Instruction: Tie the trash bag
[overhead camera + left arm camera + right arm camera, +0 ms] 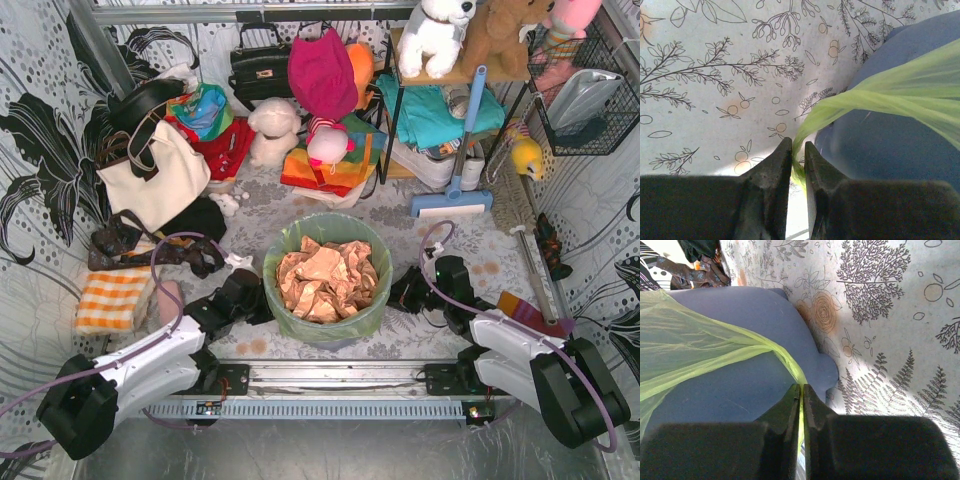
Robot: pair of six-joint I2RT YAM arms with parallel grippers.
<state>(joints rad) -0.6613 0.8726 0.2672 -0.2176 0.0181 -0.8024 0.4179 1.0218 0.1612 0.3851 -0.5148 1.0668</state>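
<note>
The lime-green trash bag [322, 330] lines a blue-grey round bin and holds crumpled tan-brown paper [325, 280] in the middle of the top view. My left gripper [262, 302] is low at the bin's left side, part open around a pulled-out strip of the bag [840, 107], which runs down between its jaws [798, 152]. My right gripper [398, 297] sits at the bin's right side, shut on another stretched strip of the bag [715, 357] that ends between its jaws [801, 388]. The bin wall [890, 145] [740, 390] shows behind both strips.
An orange checked cloth [112, 298] lies left of my left arm. Bags, soft toys and folded clothes crowd the back of the table. A blue-handled squeegee [455, 195] leans at the back right, and a metal rod [538, 275] lies on the right.
</note>
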